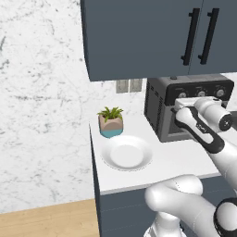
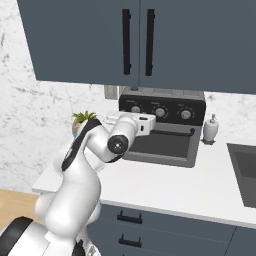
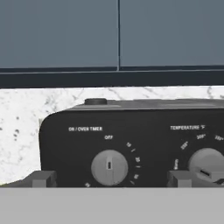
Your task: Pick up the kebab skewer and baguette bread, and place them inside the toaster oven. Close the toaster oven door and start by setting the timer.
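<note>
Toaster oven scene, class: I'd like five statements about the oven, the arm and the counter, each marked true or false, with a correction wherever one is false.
1. The toaster oven door hangs open, folded down. True.
2. In the hand view the timer knob points at OFF. True.
3. The gripper is clamped on the timer knob. False: its fingers stand wide apart, the knob between them, untouched.
4. The white plate holds a loaf. False: it is bare.
5. A potted plant stands on the counter behind the plate. True.
</note>
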Tool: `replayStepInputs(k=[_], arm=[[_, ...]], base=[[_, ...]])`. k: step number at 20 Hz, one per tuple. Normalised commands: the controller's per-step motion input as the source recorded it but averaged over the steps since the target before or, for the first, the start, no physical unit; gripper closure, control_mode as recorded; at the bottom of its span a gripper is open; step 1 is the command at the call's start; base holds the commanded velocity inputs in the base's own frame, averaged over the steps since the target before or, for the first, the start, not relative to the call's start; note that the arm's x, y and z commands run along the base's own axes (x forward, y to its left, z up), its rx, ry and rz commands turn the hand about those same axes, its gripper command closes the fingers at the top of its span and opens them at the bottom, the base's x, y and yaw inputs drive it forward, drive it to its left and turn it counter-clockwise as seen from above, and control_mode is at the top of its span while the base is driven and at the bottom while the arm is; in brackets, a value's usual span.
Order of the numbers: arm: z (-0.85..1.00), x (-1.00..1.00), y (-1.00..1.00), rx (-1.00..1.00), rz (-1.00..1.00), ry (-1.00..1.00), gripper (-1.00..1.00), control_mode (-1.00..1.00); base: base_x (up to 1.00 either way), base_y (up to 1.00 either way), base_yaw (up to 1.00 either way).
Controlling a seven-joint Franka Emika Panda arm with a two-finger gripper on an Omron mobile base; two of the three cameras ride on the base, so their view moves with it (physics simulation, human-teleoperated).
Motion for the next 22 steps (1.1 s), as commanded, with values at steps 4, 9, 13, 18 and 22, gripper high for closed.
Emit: replayStepInputs(k=[4,9,13,18,22], arm=[[-0.13,0.04,-0.04,0.0,0.0,-0.01,-1.0,-1.0],[-0.2,0.1,0.18,0.0,0.0,0.0,-1.0,-1.0],[-0.03,0.19,0.18,0.0,0.0,0.0,-1.0,-1.0],[0.0,0.23,0.24,0.0,0.0,0.0,-1.0,-1.0],[0.0,0.17,0.0,0.0,0.0,0.0,-1.0,-1.0]], base=[[0.0,0.0,0.0],[0.0,0.0,0.0],[0.0,0.0,0.0],[0.0,0.0,0.0],[0.0,0.0,0.0]])
